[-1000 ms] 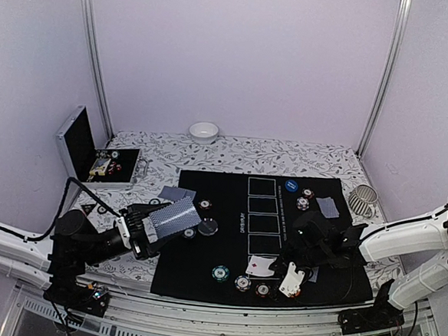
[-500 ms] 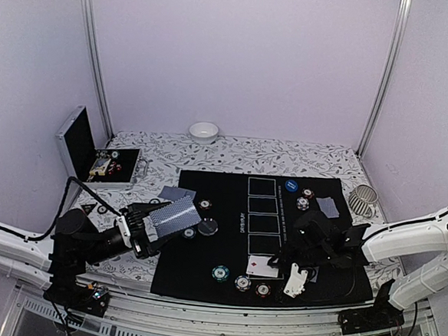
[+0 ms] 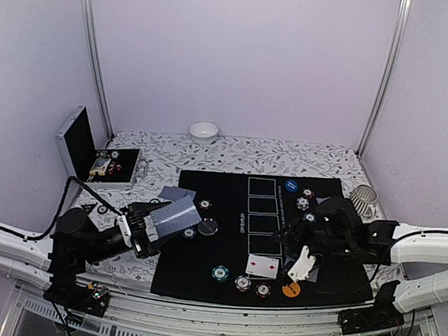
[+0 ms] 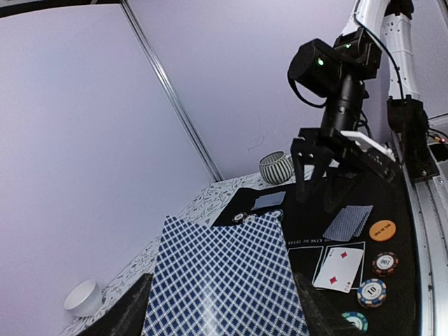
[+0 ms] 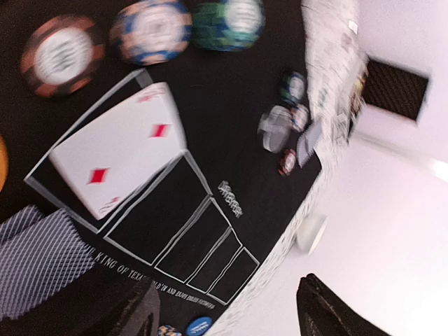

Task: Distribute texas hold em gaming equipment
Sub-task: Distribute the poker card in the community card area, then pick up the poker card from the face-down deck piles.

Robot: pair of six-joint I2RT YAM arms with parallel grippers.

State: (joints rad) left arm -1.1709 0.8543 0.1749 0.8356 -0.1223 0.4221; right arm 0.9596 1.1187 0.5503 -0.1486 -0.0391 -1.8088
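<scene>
Floral bench [image 3: 232, 157], black mat [image 3: 194, 267] on it; most of the gear lies on the mat. The left claw [image 3: 152, 228] is clenched on the card deck [image 4: 224, 280], held tilted over the mat's left edge. Risk: a slack grip lets cards fan or spill. The right claw [image 5: 231, 311] is released and empty, low over the two overlapping face-down cards [image 5: 35, 269] just beside the face-up card [image 5: 115, 150]. Risk: a low sweep drags a card, or knocks the orange disc [image 3: 291, 289] or the chips [image 3: 241, 282] nearby.
</scene>
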